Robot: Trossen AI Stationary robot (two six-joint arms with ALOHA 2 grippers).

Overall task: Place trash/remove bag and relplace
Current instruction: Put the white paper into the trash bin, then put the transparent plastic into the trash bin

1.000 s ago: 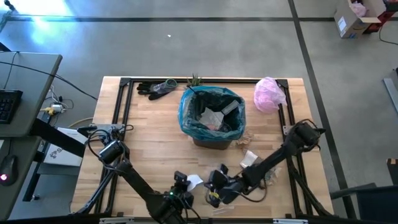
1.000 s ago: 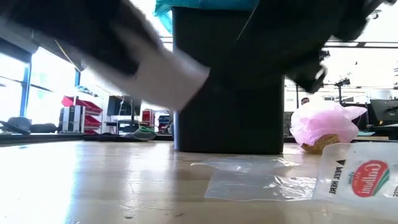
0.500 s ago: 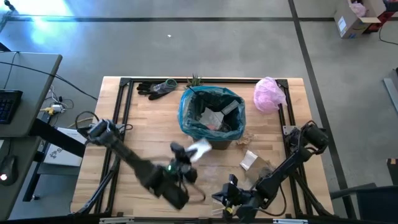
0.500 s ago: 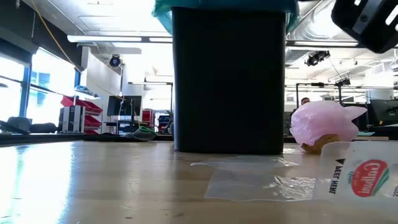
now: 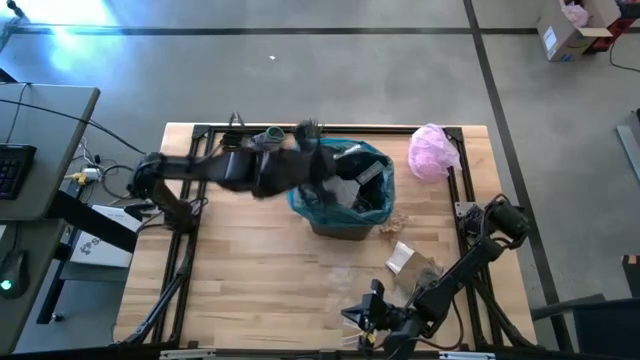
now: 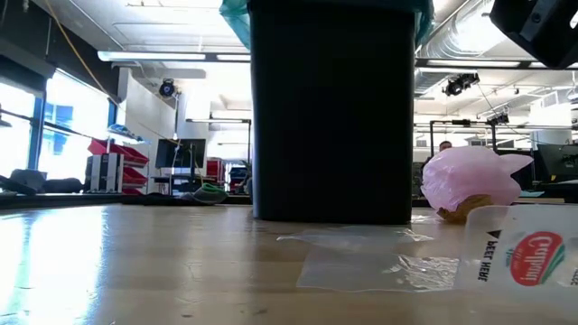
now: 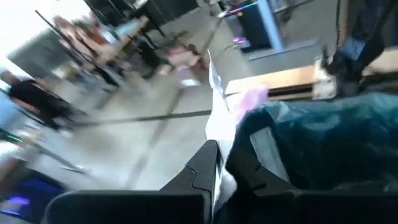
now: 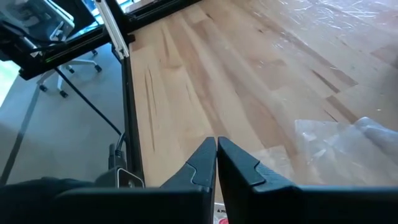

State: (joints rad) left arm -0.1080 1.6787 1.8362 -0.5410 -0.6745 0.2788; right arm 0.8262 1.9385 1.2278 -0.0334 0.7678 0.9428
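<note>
A black bin [image 6: 332, 108] lined with the teal bag [image 5: 338, 185] stands at the table's far middle, with trash inside it. My left gripper [image 5: 316, 156] reaches from the table's left to the bag's left rim, high above the table, shut on a white paper scrap [image 7: 215, 106]. In the left wrist view the bag [image 7: 323, 137] lies just beyond the fingers. My right gripper [image 5: 370, 316] is low at the table's near edge; its fingers [image 8: 216, 155] are shut with nothing between them. A clear wrapper [image 8: 348, 137] lies beside it. My left gripper pinches the white paper scrap's lower end [image 7: 219, 177] between its two fingers. The fingers come nearly level from the table's left. The scrap sticks out beyond the fingertips, lifted clear, next to the bag's rim.
Loose trash lies on the near right of the table: a white packet [image 5: 400, 257], clear wrappers [image 6: 379, 266], a printed sachet [image 6: 528, 257] and a brownish lump [image 5: 400, 220]. A pink bag [image 5: 433, 150] sits far right. Dark gloves [image 5: 245, 140] lie far left, partly under my left arm.
My left gripper has risen from the table's near edge and swung toward the far edge up to the bin's left rim, rolling as it went, with the white scrap carried along. My right gripper has slid a little toward the near edge, still shut.
</note>
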